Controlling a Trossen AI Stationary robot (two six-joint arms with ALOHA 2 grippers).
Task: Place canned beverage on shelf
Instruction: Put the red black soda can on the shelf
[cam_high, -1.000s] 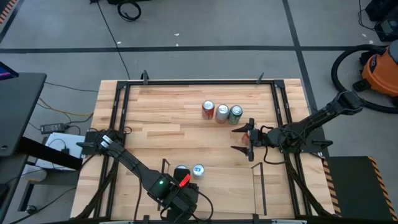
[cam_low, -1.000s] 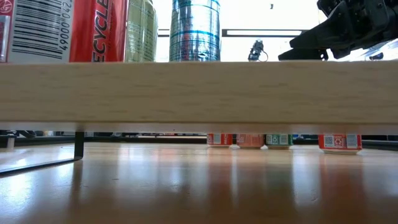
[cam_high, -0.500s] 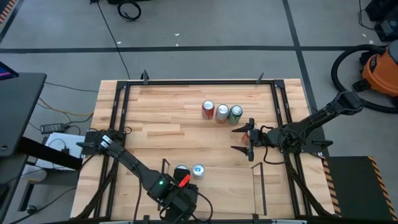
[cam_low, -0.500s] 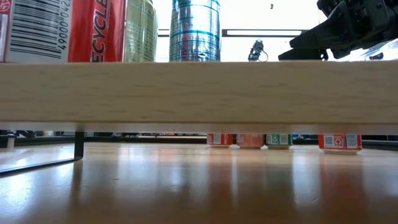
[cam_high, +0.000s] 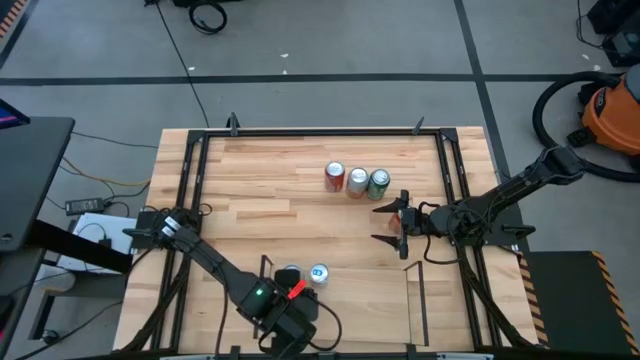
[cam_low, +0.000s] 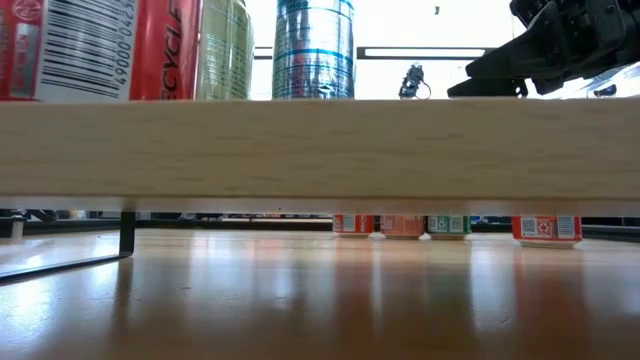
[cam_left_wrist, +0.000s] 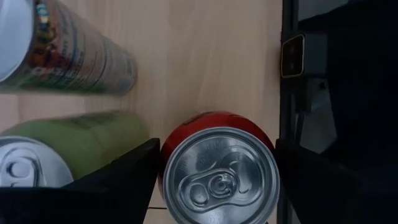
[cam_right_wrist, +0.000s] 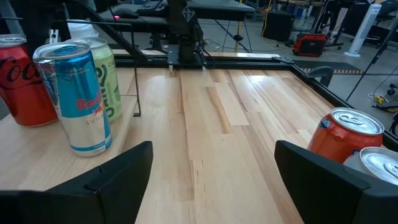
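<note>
The shelf (cam_high: 370, 300) stands at the table's near edge; its light wood floor (cam_low: 320, 150) crosses the low view. Three cans stand upright on that floor: a red can (cam_left_wrist: 217, 174) (cam_low: 90, 50), a green can (cam_left_wrist: 81, 134) (cam_low: 225, 50) and a blue-and-silver can (cam_low: 313, 50) (cam_high: 318, 272). My left gripper (cam_high: 290, 298) hangs over the red can, shut on it. My right gripper (cam_high: 388, 225) waits open and empty above the table's right part. My left gripper has the red can between its two fingers (cam_left_wrist: 118, 180), which lie against opposite sides of the can's upper wall (cam_left_wrist: 163, 168) just below the rim. The fingers come from above, pointing steeply down. The can stands upright with its base (cam_low: 90, 95) on the shelf floor.
Several more cans (cam_high: 357, 180) stand in a row on the table toward its far side, and their bases show under the shelf floor (cam_low: 400, 225). A black metal frame (cam_high: 190, 180) borders the tabletop. Bare wood (cam_high: 270, 210) lies between the shelf and the far cans.
The red can has turned a little about its upright axis on the shelf floor: in the low view its barcode and lettering have moved to the right. My left gripper has rolled slightly above it. The right arm has kept still.
</note>
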